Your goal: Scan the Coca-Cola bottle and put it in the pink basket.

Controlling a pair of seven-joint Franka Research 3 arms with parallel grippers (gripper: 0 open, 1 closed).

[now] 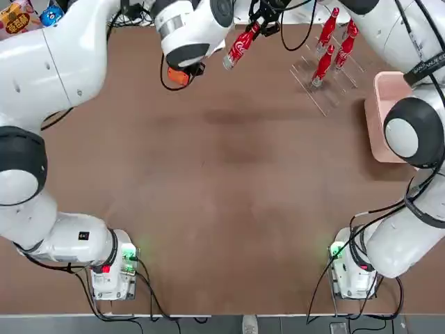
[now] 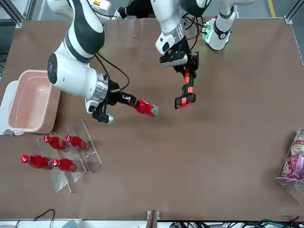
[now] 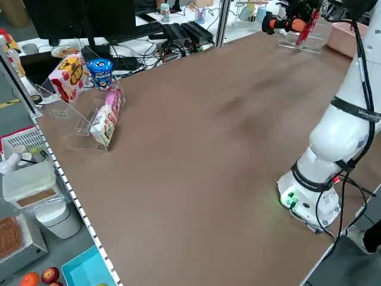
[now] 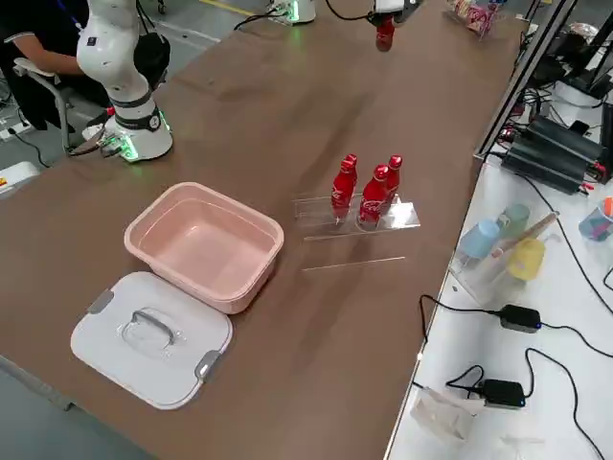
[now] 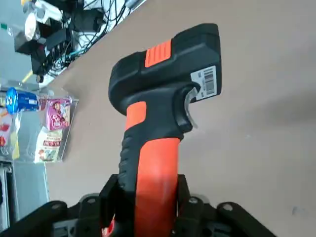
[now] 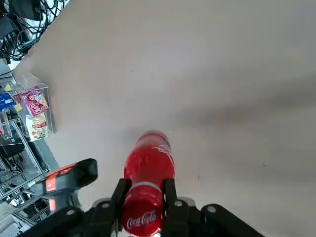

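Observation:
My right gripper (image 2: 127,99) is shut on the neck end of a red Coca-Cola bottle (image 2: 145,108), held tilted above the table at the far middle. The same bottle (image 6: 148,170) shows between the fingers in the right wrist view. Just to its left, my left gripper (image 2: 183,66) is shut on the handle of an orange and black scanner (image 2: 187,90), whose head (image 5: 170,59) hangs over the table near the bottle. The pink basket (image 1: 381,115) stands open at the table's right edge, apart from both grippers.
A clear rack (image 2: 71,164) with several more red bottles (image 2: 56,142) stands at the far right next to the basket. A white lid (image 4: 151,335) lies beside the basket. A clear stand with snack packs (image 3: 89,95) sits at the far left.

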